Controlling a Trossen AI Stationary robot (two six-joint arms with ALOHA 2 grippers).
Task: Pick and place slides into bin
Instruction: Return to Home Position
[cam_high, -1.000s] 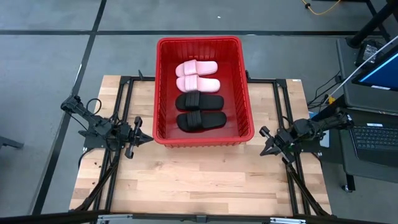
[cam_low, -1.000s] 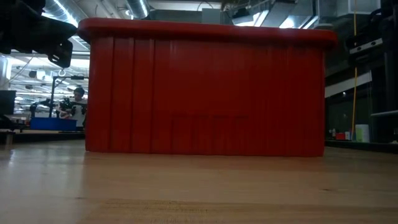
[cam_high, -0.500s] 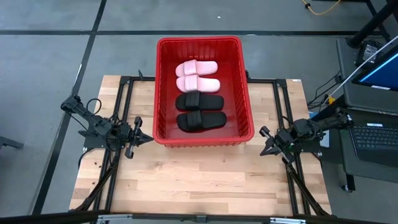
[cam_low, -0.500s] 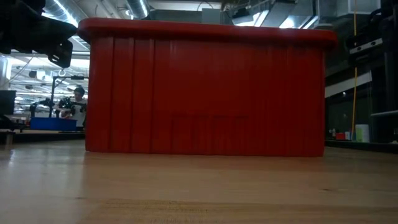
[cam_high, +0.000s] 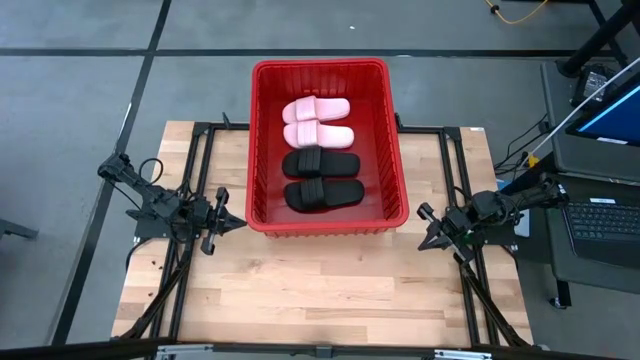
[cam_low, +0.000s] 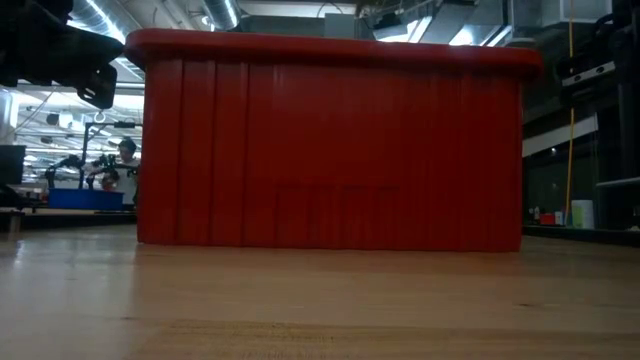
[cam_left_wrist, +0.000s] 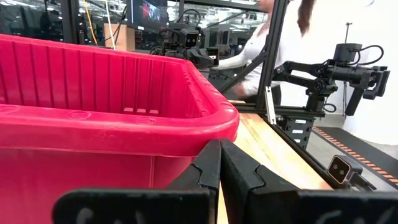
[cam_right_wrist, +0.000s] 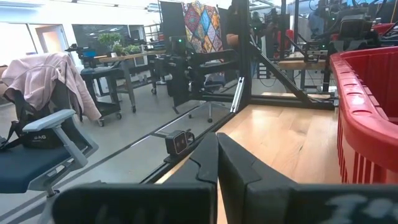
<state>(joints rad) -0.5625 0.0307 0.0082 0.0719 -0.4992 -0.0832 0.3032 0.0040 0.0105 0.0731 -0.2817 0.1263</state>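
- Both fingers (cam_left_wrist: 205, 174) of the left gripper (cam_left_wrist: 220, 146) pressed flat together tip to tip, nothing between them.
- Parked well above the table (cam_high: 300, 290) on its left side, aimed at the bin (cam_high: 320, 66), close to the corner of its red wall without touching.
- Right gripper (cam_right_wrist: 217, 140) likewise closed and empty, over the table's right side, the bin's other near corner just beside it.
- All four slides (cam_high: 320, 163) inside the bin, soles down, straps up, lying crosswise in one column.
- Pale pink pair (cam_high: 316, 110) at the far end, side by side and touching.
- Black pair (cam_high: 324, 195) at the near end, right next to the pink.
- Bin upright on the wooden table between the two arms.
- Far behind in the low view, a person (cam_low: 125, 160) at a bench.
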